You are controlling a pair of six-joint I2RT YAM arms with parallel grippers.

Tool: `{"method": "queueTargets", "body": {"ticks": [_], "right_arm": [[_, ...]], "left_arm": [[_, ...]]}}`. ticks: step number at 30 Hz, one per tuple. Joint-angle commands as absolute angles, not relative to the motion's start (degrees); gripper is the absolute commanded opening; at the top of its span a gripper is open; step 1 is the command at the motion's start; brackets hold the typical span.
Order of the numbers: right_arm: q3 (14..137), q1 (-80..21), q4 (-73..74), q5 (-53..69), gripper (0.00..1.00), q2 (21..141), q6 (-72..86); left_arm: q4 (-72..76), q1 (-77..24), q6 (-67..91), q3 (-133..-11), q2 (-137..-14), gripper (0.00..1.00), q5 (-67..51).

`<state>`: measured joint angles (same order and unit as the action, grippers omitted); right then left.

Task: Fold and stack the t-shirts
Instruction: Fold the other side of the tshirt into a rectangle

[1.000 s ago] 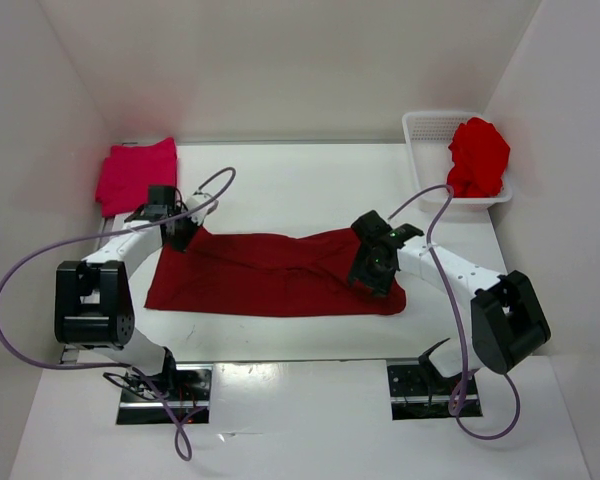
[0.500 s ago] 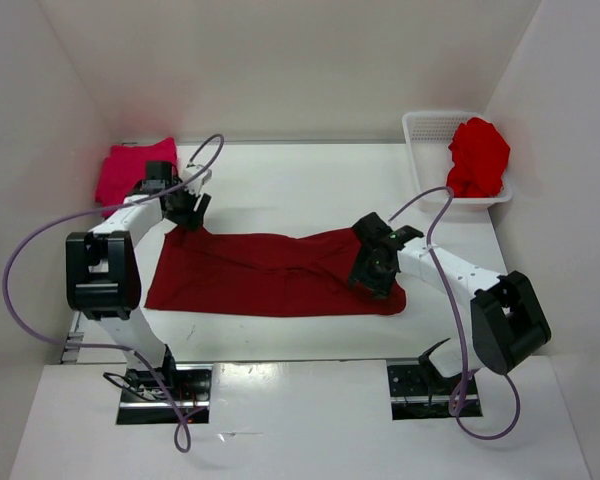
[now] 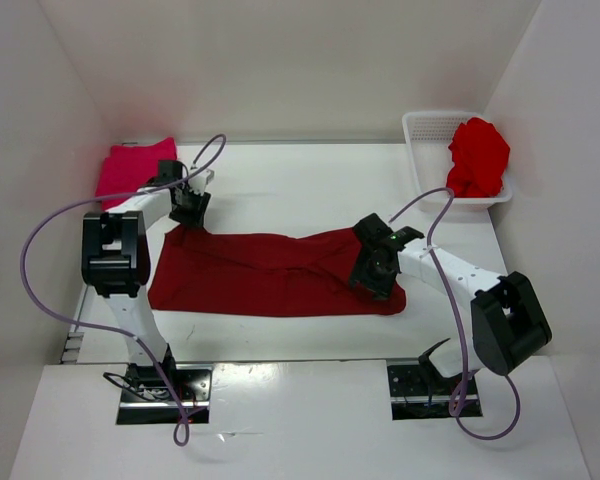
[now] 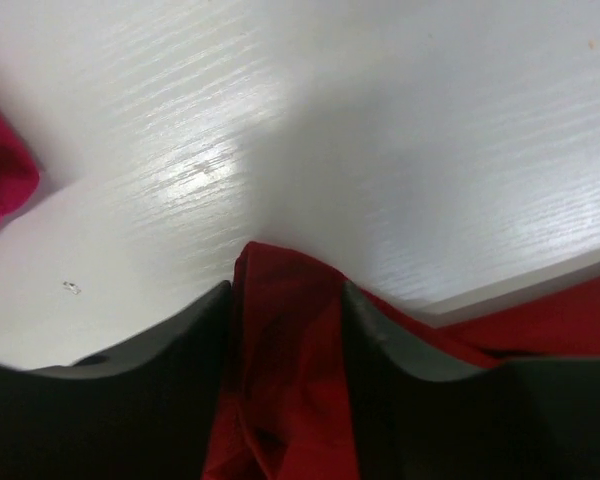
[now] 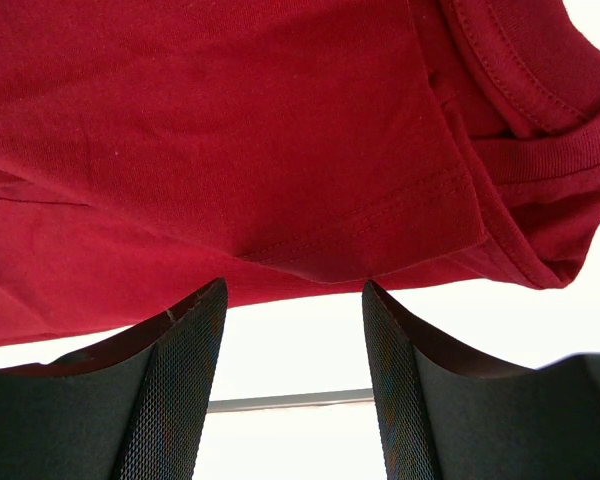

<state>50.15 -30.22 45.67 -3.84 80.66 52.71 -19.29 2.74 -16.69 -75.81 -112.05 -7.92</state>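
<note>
Left claw (image 4: pixel 285 290) has let go of the maroon t-shirt (image 3: pixel 270 275) corner; right claw (image 5: pixel 295 290) gapes too. No new fold looks laid.

matt cloth t-shirt (image 3: pixel 270 275), glossy table (image 3: pixel 310 190)

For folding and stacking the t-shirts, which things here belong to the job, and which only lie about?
Job:
- dark maroon t-shirt, spread mid-table
- pinkish t-shirt, far left corner
- bright red t-shirt, crumpled in the basket

Lying about:
- white mesh basket, only holding the red one
</note>
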Motion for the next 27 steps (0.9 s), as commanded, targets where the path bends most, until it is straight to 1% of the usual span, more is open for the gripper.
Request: {"method": "queueTargets", "body": {"ticks": [1,3,6,8,9,12,15,16,20,27], "right_arm": [[50.45,-29.88,44.74,-4.31,0.62,79.45,53.17],[50.45,-29.88,44.74,-4.31,0.62,79.45,53.17],[50.45,-29.88,44.74,-4.31,0.62,79.45,53.17],[50.45,-29.88,44.74,-4.31,0.62,79.45,53.17],[50.45,-29.88,44.74,-4.31,0.62,79.45,53.17],[50.45,-29.88,44.74,-4.31,0.62,79.45,53.17],[50.45,-29.88,44.74,-4.31,0.62,78.93,53.17],[50.45,-29.88,44.74,-4.31,0.62,78.93,53.17],[50.45,-29.88,44.74,-4.31,0.62,78.93,53.17],[50.45,-29.88,44.74,-4.83,0.62,78.93,53.17]], "left_arm": [[-18.73,2.29,-14.33,-77.52,-113.64,0.5,-8.09],[-17.41,2.29,-14.33,-76.9,-113.12,0.5,-8.09],[-16.18,2.29,-14.33,-75.77,-111.8,0.44,-8.09],[-15.38,2.29,-13.8,-75.23,-110.4,0.36,-8.61],[-14.86,2.29,-13.8,-75.23,-110.39,0.27,-8.61],[-14.85,2.29,-13.27,-74.71,-109.86,0.16,-8.61],[-14.85,2.29,-13.27,-74.71,-109.86,0.08,-8.61],[-14.85,2.29,-13.27,-74.01,-109.08,0.04,-8.61],[-15.38,2.29,-14.76,-71.03,-104.08,0.01,-8.61],[-17.75,2.29,-27.5,-62.33,-93.79,0.0,-10.98]]}}
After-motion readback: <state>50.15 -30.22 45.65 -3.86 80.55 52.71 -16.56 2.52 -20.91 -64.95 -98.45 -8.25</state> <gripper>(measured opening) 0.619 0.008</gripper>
